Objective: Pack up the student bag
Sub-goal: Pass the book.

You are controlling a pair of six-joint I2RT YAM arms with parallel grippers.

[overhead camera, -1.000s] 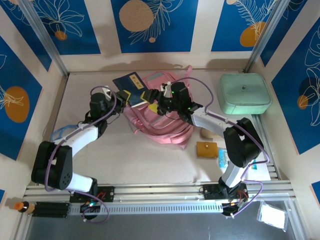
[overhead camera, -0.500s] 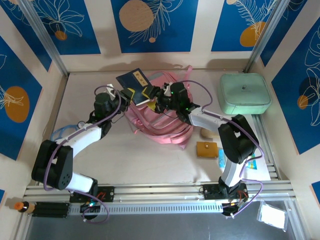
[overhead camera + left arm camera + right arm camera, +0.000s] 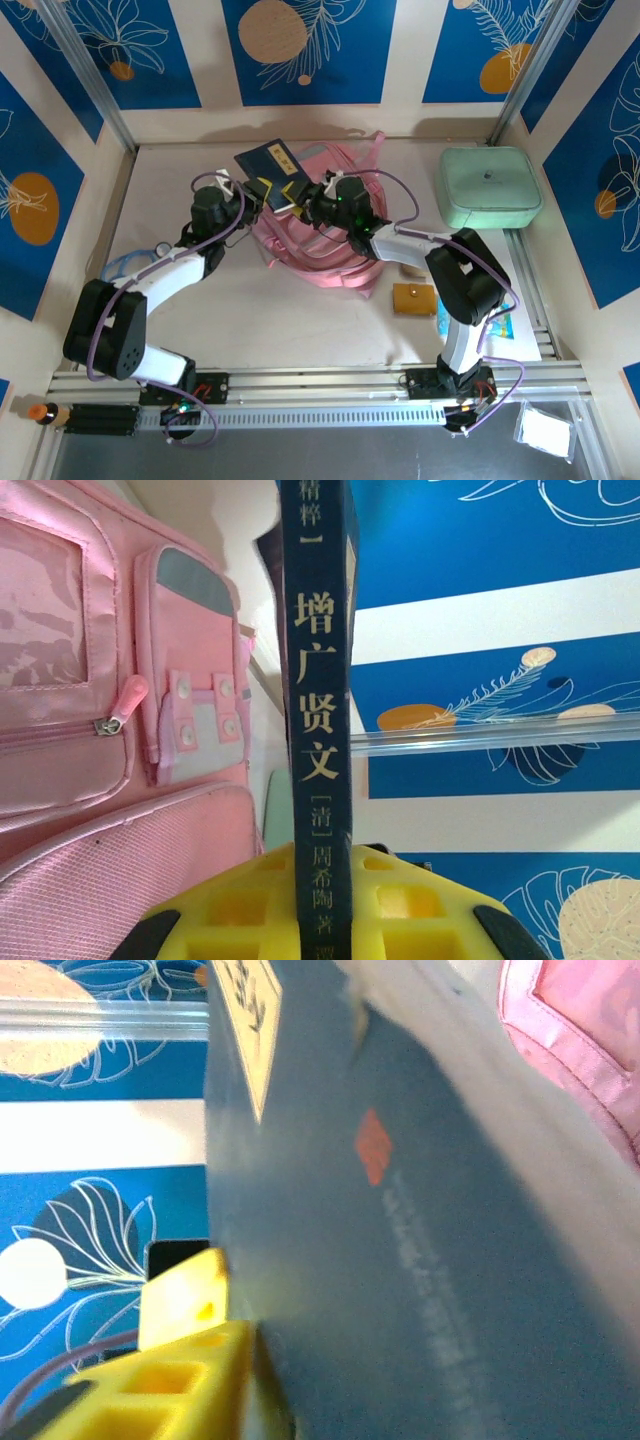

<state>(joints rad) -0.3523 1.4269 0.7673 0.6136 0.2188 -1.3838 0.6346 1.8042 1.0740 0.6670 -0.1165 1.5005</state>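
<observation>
- Left gripper (image 3: 322,895) is clamping the dark blue book (image 3: 318,680) at its spine, with the book's long axis running across the way the fingers point.
- Right gripper (image 3: 298,193) is sitting against the book's cover from the opposite side; can't tell whether its jaws are gripping.
- Student bag (image 3: 325,250) is lying just beneath both grippers, mostly under the right one.

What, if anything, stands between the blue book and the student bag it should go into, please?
Nothing visible lies between them: the left tool holds the blue book at its spine over the student bag's edge, with the right tool against its cover. The front pocket looks zipped; I cannot see an open compartment.
</observation>
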